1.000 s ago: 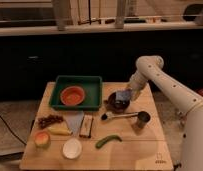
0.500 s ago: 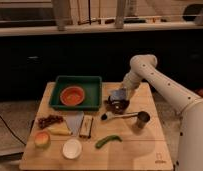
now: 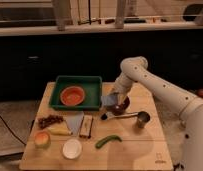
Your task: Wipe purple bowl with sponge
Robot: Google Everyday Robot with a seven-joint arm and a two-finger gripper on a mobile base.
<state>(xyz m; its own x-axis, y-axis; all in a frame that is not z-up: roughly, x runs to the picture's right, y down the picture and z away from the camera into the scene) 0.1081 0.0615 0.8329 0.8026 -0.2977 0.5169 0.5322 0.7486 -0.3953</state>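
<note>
Hand (image 3: 115,98) pinched sponge (image 3: 108,100) at left rim of purple bowl (image 3: 123,106), just right of surface (image 3: 140,150) middle, nearer far edge. Risk: hard sideways press could tip bowl or shove it toward green tray (image 3: 59,86); sponge might slip free.

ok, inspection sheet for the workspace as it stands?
Surface: wooden tabletop, crowded on the left.
Job's things: purple bowl right of the green tray; sponge at the bowl's left rim.
Clutter: orange bowl in the tray; metal cup; green vegetable; white bowl; grapes; pale triangular piece.
Grippers: gripper low over the purple bowl, at the sponge.
Cables: dark cable on the floor, left.
Surroundings: dark counter behind.
</note>
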